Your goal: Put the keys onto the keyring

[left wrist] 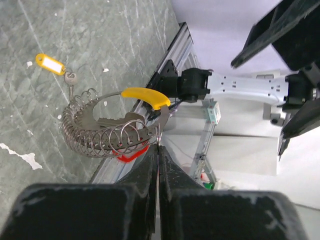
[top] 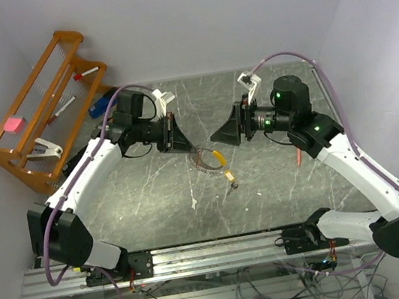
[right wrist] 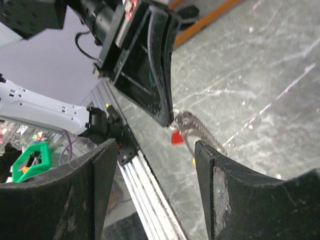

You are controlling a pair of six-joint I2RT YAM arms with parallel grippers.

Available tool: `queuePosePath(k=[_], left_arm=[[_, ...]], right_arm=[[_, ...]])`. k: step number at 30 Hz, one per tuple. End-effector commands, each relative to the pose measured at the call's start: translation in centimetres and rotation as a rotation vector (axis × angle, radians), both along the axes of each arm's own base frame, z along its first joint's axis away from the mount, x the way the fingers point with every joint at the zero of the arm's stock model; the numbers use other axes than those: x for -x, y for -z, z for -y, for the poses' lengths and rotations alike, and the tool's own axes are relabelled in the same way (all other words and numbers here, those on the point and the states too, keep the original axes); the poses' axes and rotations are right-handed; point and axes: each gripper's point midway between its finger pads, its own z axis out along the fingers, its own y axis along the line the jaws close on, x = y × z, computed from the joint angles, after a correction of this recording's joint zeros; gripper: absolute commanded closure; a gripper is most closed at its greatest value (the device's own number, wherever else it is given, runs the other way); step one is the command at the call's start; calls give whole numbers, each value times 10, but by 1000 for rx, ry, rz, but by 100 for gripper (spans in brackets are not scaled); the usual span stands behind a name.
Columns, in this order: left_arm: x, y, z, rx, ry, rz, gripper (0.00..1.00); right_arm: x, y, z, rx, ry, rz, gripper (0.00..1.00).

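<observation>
From above, the left gripper [top: 184, 146] is closed on the rim of the keyring [top: 203, 161], which hangs from its fingertips over the marble-look table [top: 132, 205]. The ring's yellow tag [top: 219, 157] sits on the side away from that gripper. 1 loose key [top: 231, 180] lies flat on the table just beside the keyring, toward the arm bases. The right gripper [top: 226, 134] is near the keyring, its jaws apart and holding nothing. A wooden rack [top: 40, 99] stands well apart from the keyring, at the far left. In the left wrist view, the 2 fingers pinch the coiled keyring [left wrist: 95, 137] at its edge. The yellow tag [left wrist: 145, 96] arcs across the keyring, the red-headed key [left wrist: 131, 156] hangs on the keyring by the pinch, and the loose key [left wrist: 70, 78] with its yellow label [left wrist: 49, 63] lies just beyond the keyring. In the right wrist view, the right gripper [right wrist: 154, 147] gapes wide, near the keyring [right wrist: 197, 127] and red-headed key [right wrist: 176, 137].
</observation>
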Motion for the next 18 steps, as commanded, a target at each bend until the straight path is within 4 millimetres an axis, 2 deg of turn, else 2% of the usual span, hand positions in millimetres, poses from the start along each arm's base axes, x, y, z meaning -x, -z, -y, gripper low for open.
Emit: queuePosePath(k=[1, 4, 6, 8, 10, 13, 18], left_arm=[[-8, -8, 0, 47, -50, -111, 93], [-9, -7, 2, 58, -58, -152, 93], [-14, -4, 0, 56, -77, -183, 93], [-20, -1, -3, 63, -95, -231, 93], [-25, 4, -5, 56, -116, -269, 93], [-26, 6, -5, 51, -131, -303, 93], [-26, -4, -5, 55, -140, -291, 93]], right_arm=[[10, 24, 5, 48, -8, -118, 38], [18, 33, -1, 41, -65, -194, 44], [22, 31, -6, -10, -81, -232, 55], [23, 28, -8, -49, -75, -241, 62], [23, 37, -8, -48, -69, -271, 63], [21, 59, -8, -6, -51, -339, 59], [-3, 68, 8, 54, 101, -226, 40]])
